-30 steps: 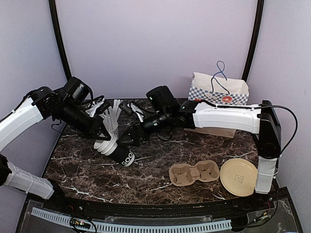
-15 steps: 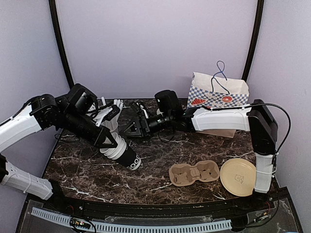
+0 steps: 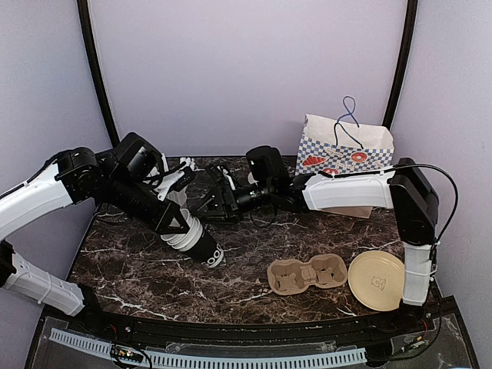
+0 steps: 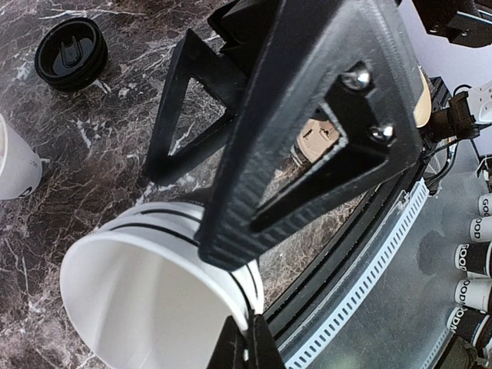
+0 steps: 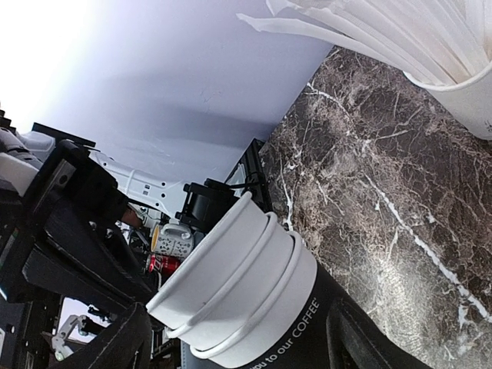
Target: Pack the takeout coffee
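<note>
The left gripper [image 3: 175,224] has its jaws clamped on the rim of the stack of black cups [image 3: 198,246]. The left wrist view shows one finger inside the white mouth and one outside. That pinch lets it carry the nested cups tilted over the left half of the surface [image 3: 131,269], mouth towards the back-left corner and base towards the near edge. I cannot tell whether the base touches the surface. The tilt probably serves to present the stack to the right gripper [image 3: 217,205], which hovers just beside it on the back-edge side, jaws apart and closed on nothing. In its own wrist view the stack's dark body sits ahead between the two fingers, a line-up suited to pulling one cup free. The cardboard carrier [image 3: 307,275] lies by the near edge on the right half with no cup in its wells, presumably waiting for separated cups. A black lid [image 4: 71,52] lies loose on the surface, and the patterned paper bag [image 3: 346,146] stands at the back-right corner.
</note>
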{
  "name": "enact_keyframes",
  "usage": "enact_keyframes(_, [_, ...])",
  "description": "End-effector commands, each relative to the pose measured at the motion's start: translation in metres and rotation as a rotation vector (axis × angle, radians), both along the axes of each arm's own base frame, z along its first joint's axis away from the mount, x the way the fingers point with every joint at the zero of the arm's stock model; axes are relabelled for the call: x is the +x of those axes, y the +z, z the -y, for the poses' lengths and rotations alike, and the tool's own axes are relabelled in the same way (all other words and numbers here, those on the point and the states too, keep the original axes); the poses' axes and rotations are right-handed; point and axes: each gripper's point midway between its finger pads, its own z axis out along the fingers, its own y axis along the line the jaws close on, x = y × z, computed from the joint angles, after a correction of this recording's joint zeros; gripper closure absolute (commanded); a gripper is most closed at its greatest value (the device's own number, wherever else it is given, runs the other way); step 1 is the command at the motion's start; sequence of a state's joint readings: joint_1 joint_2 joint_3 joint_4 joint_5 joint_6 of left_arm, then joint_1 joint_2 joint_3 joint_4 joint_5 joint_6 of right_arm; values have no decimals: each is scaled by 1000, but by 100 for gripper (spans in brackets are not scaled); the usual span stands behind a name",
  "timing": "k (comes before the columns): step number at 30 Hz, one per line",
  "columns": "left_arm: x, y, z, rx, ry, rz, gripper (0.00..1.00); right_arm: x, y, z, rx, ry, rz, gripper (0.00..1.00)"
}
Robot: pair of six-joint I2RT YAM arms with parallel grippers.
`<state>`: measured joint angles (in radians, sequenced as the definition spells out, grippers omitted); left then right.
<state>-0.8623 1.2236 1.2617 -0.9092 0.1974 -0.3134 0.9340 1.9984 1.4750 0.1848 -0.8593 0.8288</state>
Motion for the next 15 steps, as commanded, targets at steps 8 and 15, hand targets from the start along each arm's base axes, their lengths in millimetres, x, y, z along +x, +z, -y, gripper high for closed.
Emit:
enact_keyframes(8, [8,23,7,-13,-16,74,100,9,-43,-7,-110,-28,-24,27])
enact_keyframes(15, [18,16,-6,82,40,97,100,18,-76,-3,-218,-66,-10,31])
